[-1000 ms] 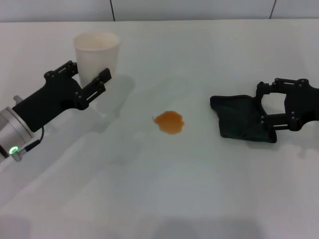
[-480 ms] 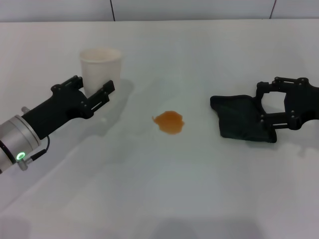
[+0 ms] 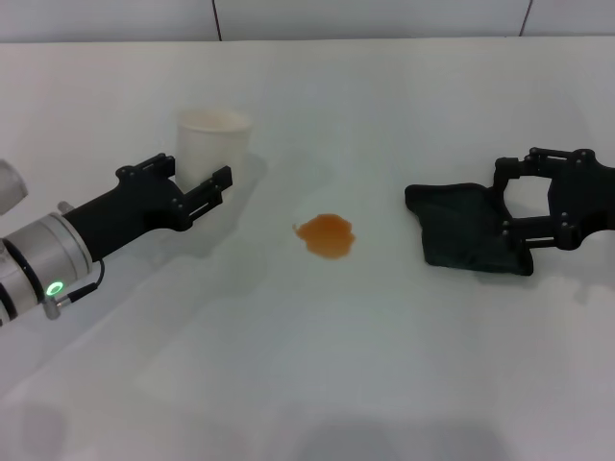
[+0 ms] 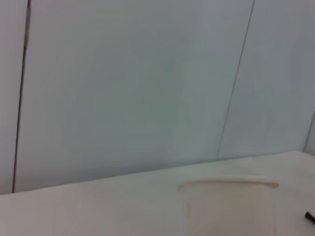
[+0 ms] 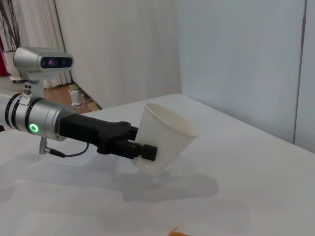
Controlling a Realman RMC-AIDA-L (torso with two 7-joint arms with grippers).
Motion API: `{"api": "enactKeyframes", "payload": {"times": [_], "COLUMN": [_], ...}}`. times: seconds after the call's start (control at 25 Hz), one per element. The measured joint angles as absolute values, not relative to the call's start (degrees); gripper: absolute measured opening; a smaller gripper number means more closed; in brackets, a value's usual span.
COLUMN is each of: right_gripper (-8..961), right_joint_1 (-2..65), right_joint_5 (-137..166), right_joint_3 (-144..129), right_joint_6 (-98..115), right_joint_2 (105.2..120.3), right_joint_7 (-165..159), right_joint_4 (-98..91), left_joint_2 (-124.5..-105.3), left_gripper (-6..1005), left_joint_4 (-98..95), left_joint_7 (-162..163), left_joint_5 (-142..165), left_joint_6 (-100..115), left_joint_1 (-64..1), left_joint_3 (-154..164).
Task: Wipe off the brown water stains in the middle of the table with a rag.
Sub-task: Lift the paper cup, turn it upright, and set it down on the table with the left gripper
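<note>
The brown water stains (image 3: pixel 327 235) form one small orange blotch in the middle of the white table (image 3: pixel 317 365). The dark rag (image 3: pixel 461 229) lies flat to the right of the blotch. My right gripper (image 3: pixel 504 204) stands open at the rag's right end, one finger on each side of that end. My left gripper (image 3: pixel 199 171) is shut on a white paper cup (image 3: pixel 213 142), left of the stain. In the right wrist view the cup (image 5: pixel 165 140) hangs tilted in the left gripper (image 5: pixel 142 147), just above the tabletop. The cup's rim (image 4: pixel 226 184) shows in the left wrist view.
A pale wall (image 3: pixel 365 17) runs along the table's far edge. The left arm (image 3: pixel 67 245) reaches in from the lower left. My left wrist camera sits on top of that arm in the right wrist view.
The left gripper has lowered the paper cup toward the table. The right gripper and the rag have stayed where they were.
</note>
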State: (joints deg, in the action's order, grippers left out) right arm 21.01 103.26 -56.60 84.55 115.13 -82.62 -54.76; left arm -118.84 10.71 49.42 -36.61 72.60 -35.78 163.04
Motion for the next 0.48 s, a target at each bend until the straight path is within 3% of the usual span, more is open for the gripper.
{"api": "enactKeyframes", "payload": {"times": [0.48], "right_gripper": [857], "right_joint_1": [21.01], "right_joint_5": [103.28], "right_joint_3": [-56.6], "right_joint_6": [84.55], "right_joint_2": [115.14], "right_joint_7": [-82.62], "right_joint_4": [-54.44], "left_joint_2": [-119.2], "left_gripper": [573], "left_joint_4": [10.12], "left_joint_7": [45.74], "left_joint_5": [-35.63], "left_joint_6": [69.17], "left_joint_1": [-36.65], "left_joint_3": [163.04]}}
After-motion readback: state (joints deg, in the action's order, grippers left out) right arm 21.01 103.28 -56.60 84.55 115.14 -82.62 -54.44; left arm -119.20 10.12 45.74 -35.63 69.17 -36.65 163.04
